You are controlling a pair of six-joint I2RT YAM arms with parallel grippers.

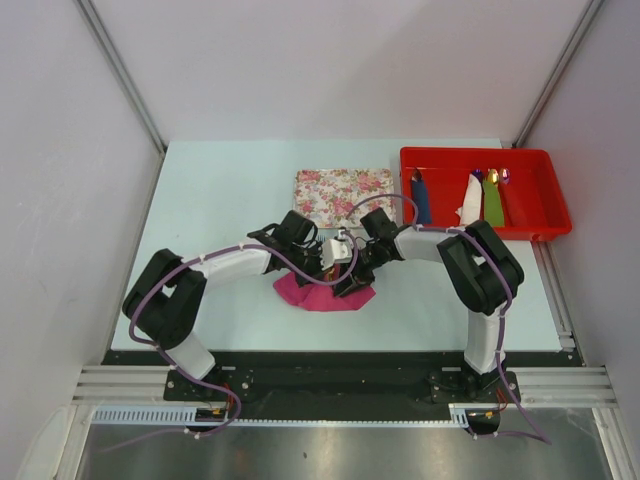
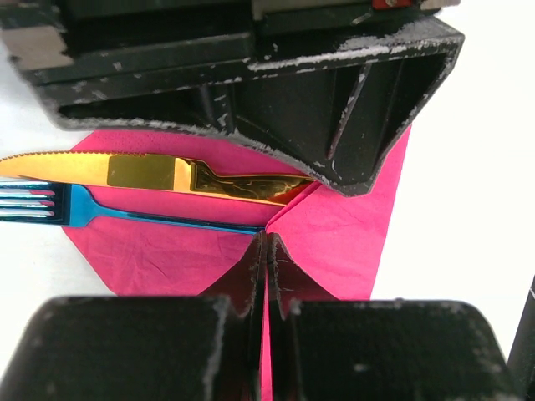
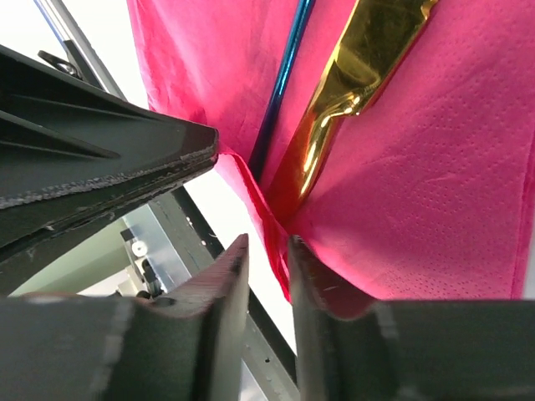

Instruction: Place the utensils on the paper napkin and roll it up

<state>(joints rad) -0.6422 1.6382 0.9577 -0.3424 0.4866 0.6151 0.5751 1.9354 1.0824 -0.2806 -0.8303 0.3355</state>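
The gold knife (image 2: pixel 167 174) and blue fork (image 2: pixel 125 213) are laid parallel on the paper napkin (image 1: pixel 322 293) at the middle of the bench (image 1: pixel 220 200), handles aimed at the raised fold on which the left tool (image 2: pixel 266 252) and right tool (image 3: pixel 267 247) are both clamped.

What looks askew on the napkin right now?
The shiny gold knife and dark blue fork sit off-centre: blade and tines overhang the thin magenta paper napkin onto the table. Left gripper and right gripper each pinch a raised fold near the handles.
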